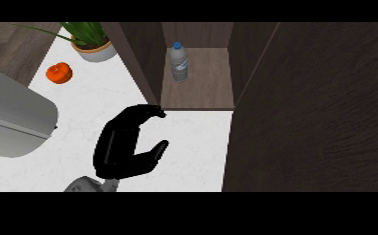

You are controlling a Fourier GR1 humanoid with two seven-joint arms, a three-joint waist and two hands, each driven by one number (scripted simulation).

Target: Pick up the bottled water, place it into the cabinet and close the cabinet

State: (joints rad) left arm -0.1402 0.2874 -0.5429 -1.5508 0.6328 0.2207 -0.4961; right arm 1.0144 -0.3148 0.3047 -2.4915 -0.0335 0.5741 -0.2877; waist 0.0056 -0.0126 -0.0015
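Observation:
The bottled water (177, 62), clear with a blue cap, stands upright on the wooden shelf inside the open cabinet (199, 91), toward the back left. My left hand (125, 146) hovers over the white counter in front of the cabinet, well short of the bottle. Its fingers are relaxed and hold nothing, with the bent fingertips (151, 112) right at the cabinet's front left corner and the thumb out to the right. My right hand does not show.
The cabinet's dark door (310, 109) stands open and fills the right side. A potted plant (93, 45) and an orange round fruit (59, 73) sit on the counter at the back left. A grey appliance (21, 119) juts in from the left edge.

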